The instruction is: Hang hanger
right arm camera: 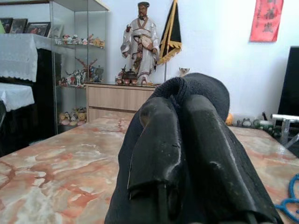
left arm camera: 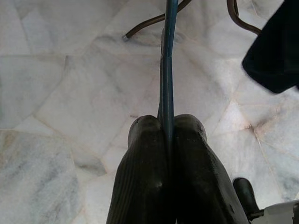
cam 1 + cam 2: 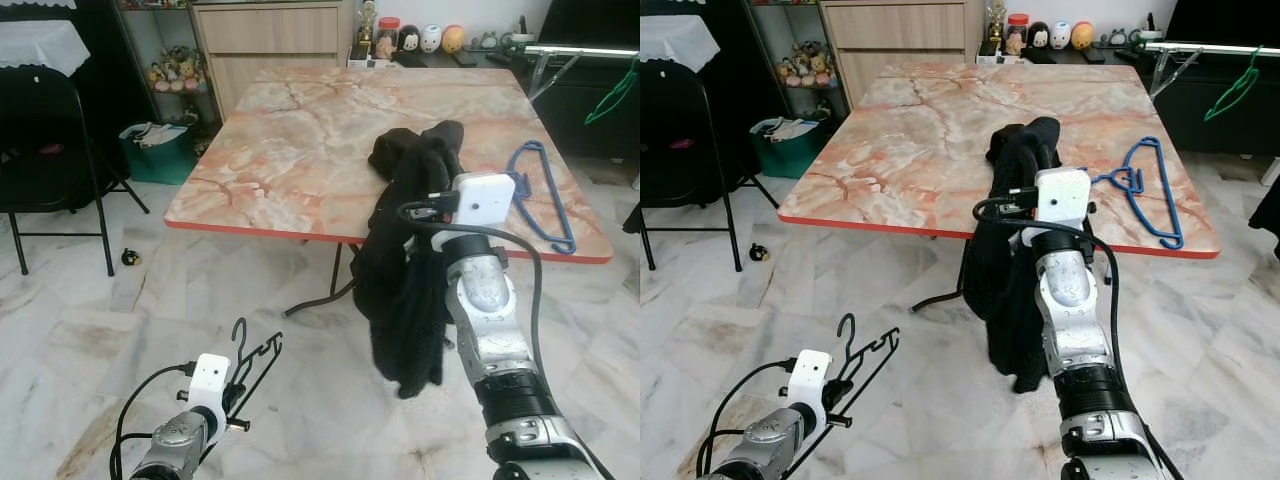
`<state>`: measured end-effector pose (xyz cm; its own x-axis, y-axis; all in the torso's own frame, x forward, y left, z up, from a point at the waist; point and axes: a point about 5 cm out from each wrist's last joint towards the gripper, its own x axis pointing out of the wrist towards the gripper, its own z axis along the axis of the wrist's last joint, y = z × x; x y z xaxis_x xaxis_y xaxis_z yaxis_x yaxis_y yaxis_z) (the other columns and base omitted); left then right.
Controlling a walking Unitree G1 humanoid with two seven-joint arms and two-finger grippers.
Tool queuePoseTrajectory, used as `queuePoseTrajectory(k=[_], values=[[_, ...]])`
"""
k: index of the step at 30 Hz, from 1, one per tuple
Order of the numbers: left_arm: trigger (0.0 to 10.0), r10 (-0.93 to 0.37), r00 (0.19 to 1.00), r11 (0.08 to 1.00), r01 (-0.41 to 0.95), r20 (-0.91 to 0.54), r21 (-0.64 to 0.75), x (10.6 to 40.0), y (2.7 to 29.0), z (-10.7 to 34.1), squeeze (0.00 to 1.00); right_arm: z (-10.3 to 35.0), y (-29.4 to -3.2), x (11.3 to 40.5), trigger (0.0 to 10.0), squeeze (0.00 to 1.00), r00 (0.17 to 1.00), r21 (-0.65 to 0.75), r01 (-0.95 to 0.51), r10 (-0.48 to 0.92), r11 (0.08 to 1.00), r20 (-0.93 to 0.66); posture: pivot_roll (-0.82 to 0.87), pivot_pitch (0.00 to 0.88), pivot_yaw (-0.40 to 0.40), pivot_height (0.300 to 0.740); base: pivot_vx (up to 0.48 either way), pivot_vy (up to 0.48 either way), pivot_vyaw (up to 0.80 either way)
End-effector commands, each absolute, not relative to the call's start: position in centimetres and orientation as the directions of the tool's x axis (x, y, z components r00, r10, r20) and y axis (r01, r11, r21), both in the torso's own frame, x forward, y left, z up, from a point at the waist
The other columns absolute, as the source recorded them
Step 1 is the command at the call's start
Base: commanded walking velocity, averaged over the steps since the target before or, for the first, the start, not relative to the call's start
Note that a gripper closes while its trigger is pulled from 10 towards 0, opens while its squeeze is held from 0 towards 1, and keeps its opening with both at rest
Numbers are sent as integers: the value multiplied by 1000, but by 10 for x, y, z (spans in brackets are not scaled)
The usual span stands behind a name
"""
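You see writing only on the red wall banner, and its characters are too small for you to read.

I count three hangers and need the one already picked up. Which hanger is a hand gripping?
The black hanger, pinched in the left hand high over the floor. The blue hanger lies free on the table; the green hanger hangs from a rack behind it.

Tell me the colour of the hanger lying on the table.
Blue. The hanger lies flat on the marbled table, clearest in the right eye view.
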<state>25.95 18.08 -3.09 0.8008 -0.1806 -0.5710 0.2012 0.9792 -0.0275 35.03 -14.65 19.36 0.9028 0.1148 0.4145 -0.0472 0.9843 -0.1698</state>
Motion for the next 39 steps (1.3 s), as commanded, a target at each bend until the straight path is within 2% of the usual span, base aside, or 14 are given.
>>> queuePoseTrajectory(k=[1,5,15,20,39], values=[[10000,-176,815,980,197,-552,-21,262,183,-28,0,205,-141,346,10000,0,865,-208,-51,147,977,480,2,0,64,740,0,0,0],[10000,-171,820,981,191,-547,-22,262,184,-27,0,195,-141,330,10000,0,857,-222,-61,165,973,489,-2,0,64,740,0,0,0],[10000,-174,822,981,191,-542,-26,264,184,-26,0,196,-150,311,10000,0,855,-212,2,108,977,507,-14,0,72,740,0,0,0],[10000,-175,823,981,191,-541,-26,265,183,-25,0,201,-150,312,10000,0,850,-214,1,112,977,515,-14,0,72,740,0,0,0],[10000,-179,824,981,193,-537,-32,265,182,-25,0,221,-147,317,10000,0,832,-214,6,114,977,542,-12,0,70,740,310,0,0]])
